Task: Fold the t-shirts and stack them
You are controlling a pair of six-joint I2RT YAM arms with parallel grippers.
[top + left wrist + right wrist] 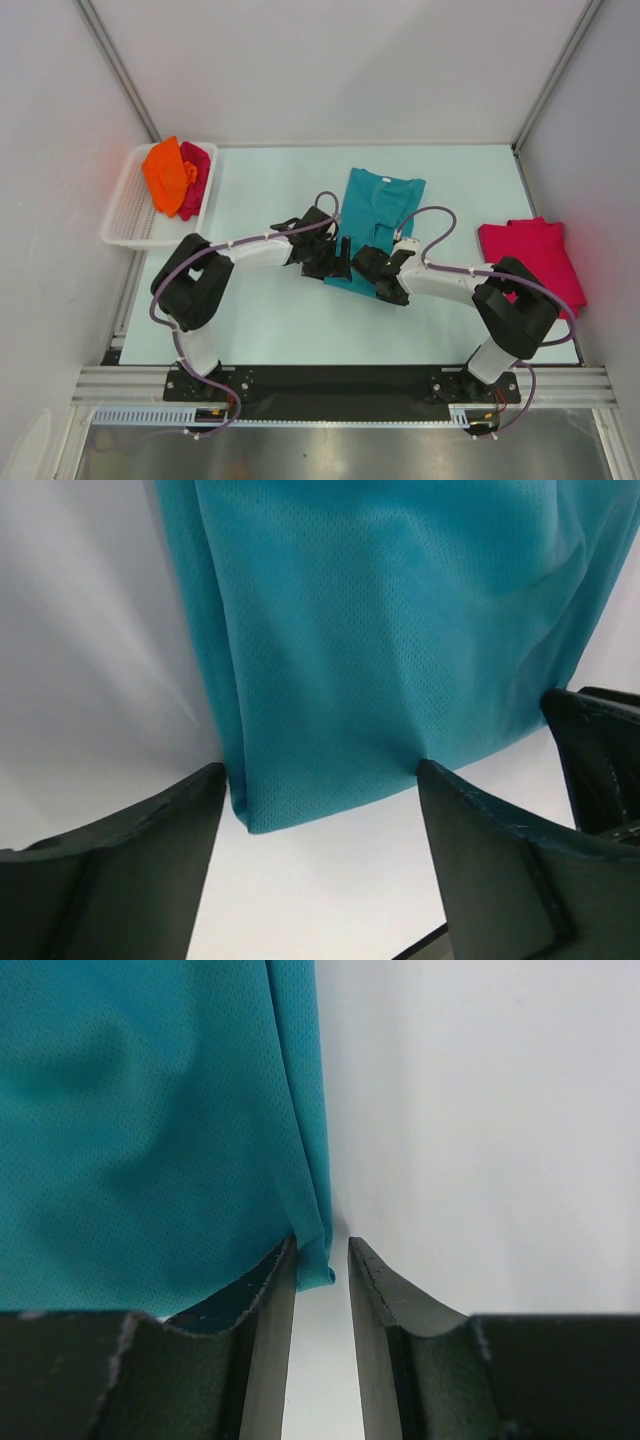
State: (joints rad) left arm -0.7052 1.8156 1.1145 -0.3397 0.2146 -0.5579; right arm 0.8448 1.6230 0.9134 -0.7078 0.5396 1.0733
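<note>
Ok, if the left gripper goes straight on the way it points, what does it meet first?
The teal t-shirt: its near hem lies just ahead, between the fingers of the open left gripper; depth unclear.

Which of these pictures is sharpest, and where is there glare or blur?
Top view: evenly lit, sharp, the teal shirt clear. Left wrist view: weave crisp, table streaked with glare. Right wrist view: the hand's fingers dark, little detail, table washed out white.

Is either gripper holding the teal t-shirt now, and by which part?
Nothing seems held. The left gripper is open wide over the bottom hem of the teal t-shirt; the right gripper straddles a hem corner, with a gap showing.
</note>
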